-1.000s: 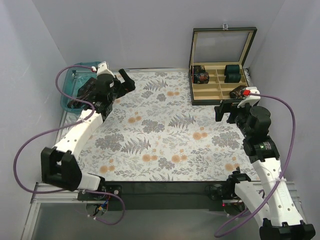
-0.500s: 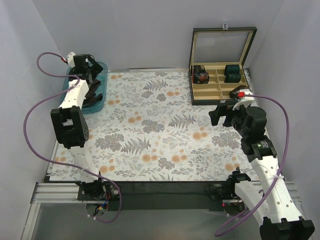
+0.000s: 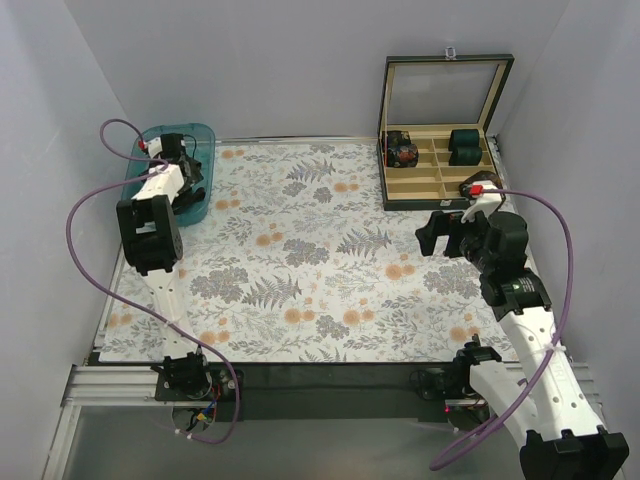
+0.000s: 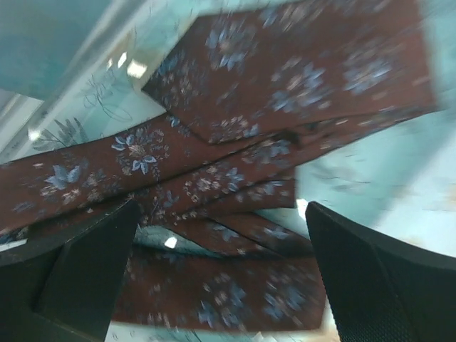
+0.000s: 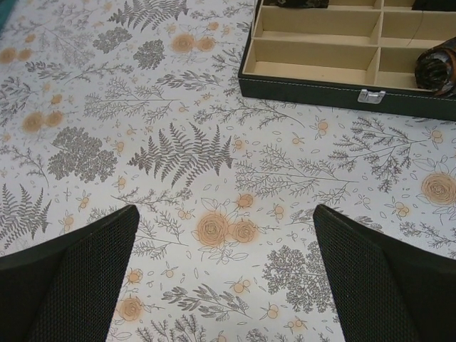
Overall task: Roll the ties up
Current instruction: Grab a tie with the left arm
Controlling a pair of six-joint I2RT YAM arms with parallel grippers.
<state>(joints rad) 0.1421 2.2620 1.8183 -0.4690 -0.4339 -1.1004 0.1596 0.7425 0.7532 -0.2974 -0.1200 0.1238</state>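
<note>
Several dark brown ties [image 4: 235,178] with pale blue flowers lie crossed and loose on the floor of a teal bin [image 3: 176,132] at the table's far left. My left gripper [image 3: 188,180] reaches down into that bin. In the left wrist view the left gripper [image 4: 221,208] is open just above the ties, with nothing between its fingers. My right gripper [image 3: 438,235] hovers open over the floral cloth, near the front of the tie box [image 3: 432,200]. The right wrist view shows only cloth between the right gripper's [image 5: 224,210] fingers.
The dark green tie box [image 5: 313,88] has its lid up and tan compartments. It holds a dark rolled tie [image 3: 402,152], teal-green bundles [image 3: 465,145] and another dark roll [image 5: 436,65] at the front right. A floral cloth [image 3: 320,260] covers the table.
My left arm has swung from over the cloth's far left corner to the teal bin and lowered its gripper into it. The right gripper has drifted slightly left.
</note>
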